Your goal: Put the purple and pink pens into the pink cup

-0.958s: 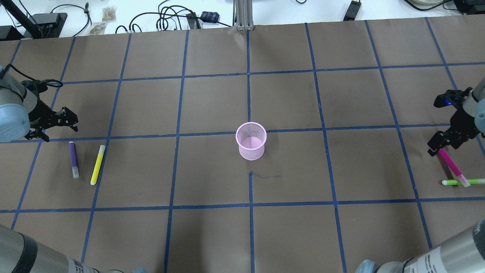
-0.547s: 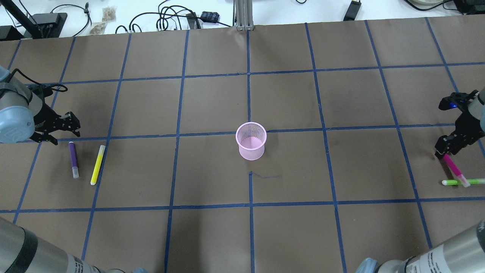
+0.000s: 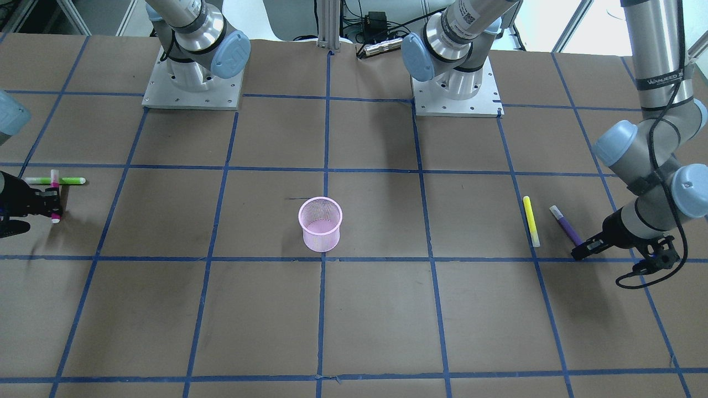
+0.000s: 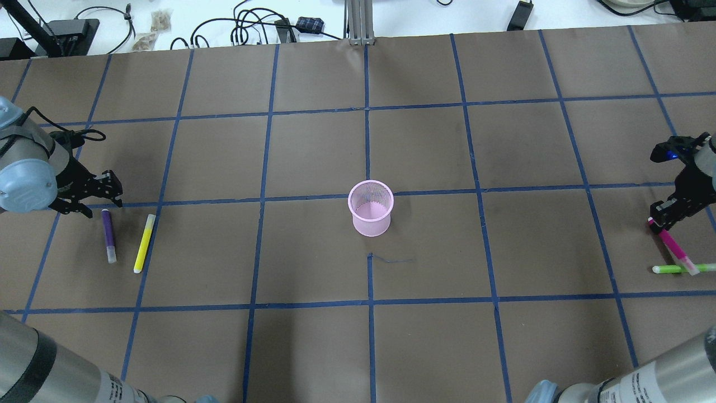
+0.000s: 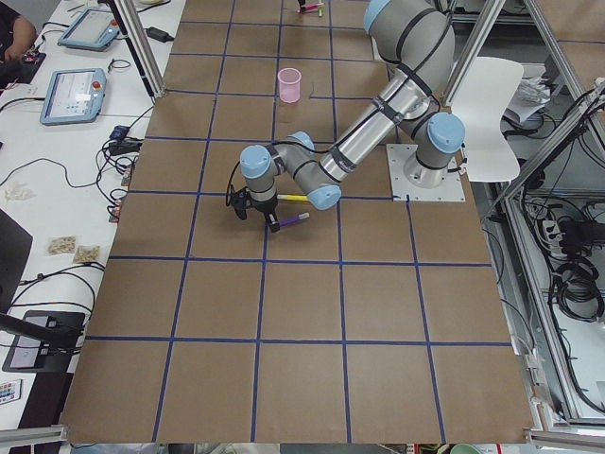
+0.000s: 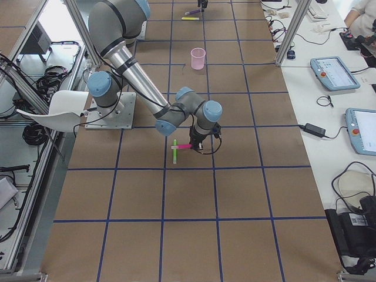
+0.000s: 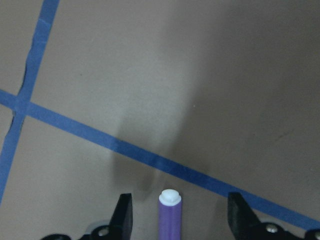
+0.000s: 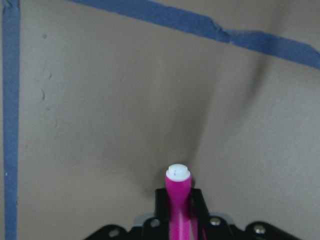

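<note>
The pink mesh cup stands upright at the table's middle, also in the front view. The purple pen lies flat at the far left. My left gripper is open and low at the pen's far end; in the left wrist view the pen's white tip sits between the two fingers. The pink pen lies at the far right, its near end across a green pen. My right gripper is shut on the pink pen's far end.
A yellow pen lies just right of the purple pen, at an angle to it. A green pen lies crosswise under the pink pen. Cables and boxes sit beyond the table's far edge. Blue tape lines grid the brown surface.
My left gripper has moved right and down to the purple pen's far end. My right gripper has closed on the pink pen's far end.
</note>
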You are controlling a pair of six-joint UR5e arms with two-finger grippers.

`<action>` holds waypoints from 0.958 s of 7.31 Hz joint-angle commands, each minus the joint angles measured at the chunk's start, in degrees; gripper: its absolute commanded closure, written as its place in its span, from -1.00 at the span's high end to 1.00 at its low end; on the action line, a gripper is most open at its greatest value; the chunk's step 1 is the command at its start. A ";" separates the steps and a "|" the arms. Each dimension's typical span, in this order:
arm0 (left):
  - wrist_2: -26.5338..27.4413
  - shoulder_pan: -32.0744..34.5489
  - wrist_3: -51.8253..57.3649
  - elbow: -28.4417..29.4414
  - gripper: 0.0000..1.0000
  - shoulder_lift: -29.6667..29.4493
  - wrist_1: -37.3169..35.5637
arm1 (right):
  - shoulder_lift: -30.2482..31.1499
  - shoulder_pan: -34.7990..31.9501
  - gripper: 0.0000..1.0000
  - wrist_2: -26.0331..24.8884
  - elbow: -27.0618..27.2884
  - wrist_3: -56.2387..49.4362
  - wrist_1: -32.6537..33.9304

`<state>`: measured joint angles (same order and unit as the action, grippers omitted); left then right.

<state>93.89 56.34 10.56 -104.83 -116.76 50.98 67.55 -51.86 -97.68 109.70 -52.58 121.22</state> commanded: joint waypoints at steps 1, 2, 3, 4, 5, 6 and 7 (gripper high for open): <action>0.07 0.00 -0.01 -0.02 0.08 -0.22 0.00 | 0.30 0.00 -1.00 0.12 -0.71 -0.33 -0.11; 0.07 0.00 -0.01 -0.11 0.06 -0.31 0.00 | 1.96 -0.43 -1.00 0.73 -1.93 -0.42 -0.63; 0.15 0.00 -0.01 -0.11 -0.03 -0.31 0.00 | 4.32 -1.65 -1.00 2.65 -3.33 -0.51 -0.81; 0.16 0.00 -0.01 -0.11 -0.18 -0.49 0.09 | 6.26 -5.23 -1.00 8.41 -4.31 0.10 -0.81; 0.94 0.00 -0.01 -0.02 -0.45 -0.66 0.09 | 9.24 -9.88 -1.00 14.38 -4.84 1.06 -0.55; 1.29 0.00 0.07 0.24 -0.99 -0.66 0.44 | 11.71 -14.28 -1.00 21.40 -4.23 2.55 0.24; 1.38 0.00 -0.01 0.42 -1.00 -0.58 0.79 | 12.78 -19.80 -1.00 24.61 -4.23 7.18 0.68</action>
<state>95.00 56.34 10.58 -104.64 -117.36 51.39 78.23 -65.39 -78.75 105.40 -49.45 121.29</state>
